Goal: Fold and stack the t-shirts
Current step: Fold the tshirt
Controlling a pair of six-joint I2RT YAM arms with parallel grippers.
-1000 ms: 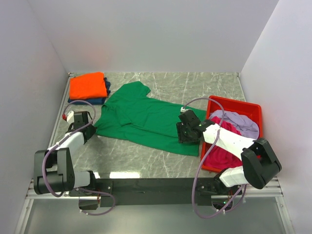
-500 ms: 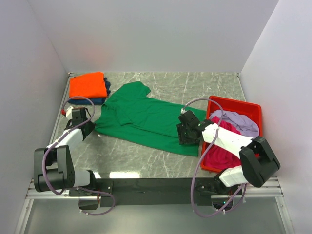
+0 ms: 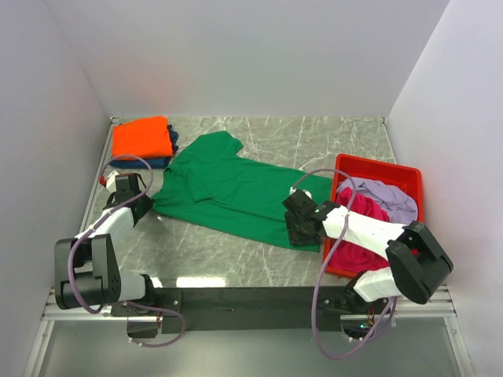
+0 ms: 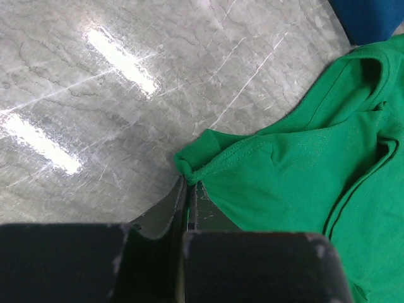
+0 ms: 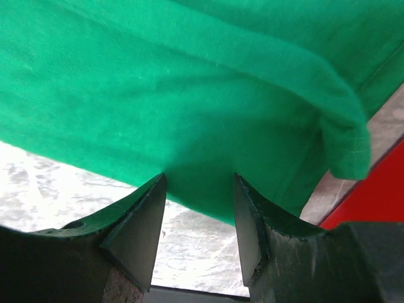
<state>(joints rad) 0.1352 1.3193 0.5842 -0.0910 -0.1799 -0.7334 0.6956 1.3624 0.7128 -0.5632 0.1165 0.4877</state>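
Observation:
The bright green t-shirt lies spread and rumpled across the middle of the table. My left gripper is shut on its left corner, and in the left wrist view the cloth bunches at the closed tips of that gripper. My right gripper is open at the shirt's near right hem. Its jaws straddle the edge of the green cloth without pinching it. A folded orange t-shirt lies on a navy blue one at the back left.
A red bin at the right holds a magenta shirt and a pale lilac shirt. Its wall is close to my right gripper. White walls enclose the table on three sides. Bare marble lies in front of the green shirt.
My right gripper has slid toward the near edge along the green shirt's hem. My left gripper has shifted slightly back and stays closed on the shirt's corner.

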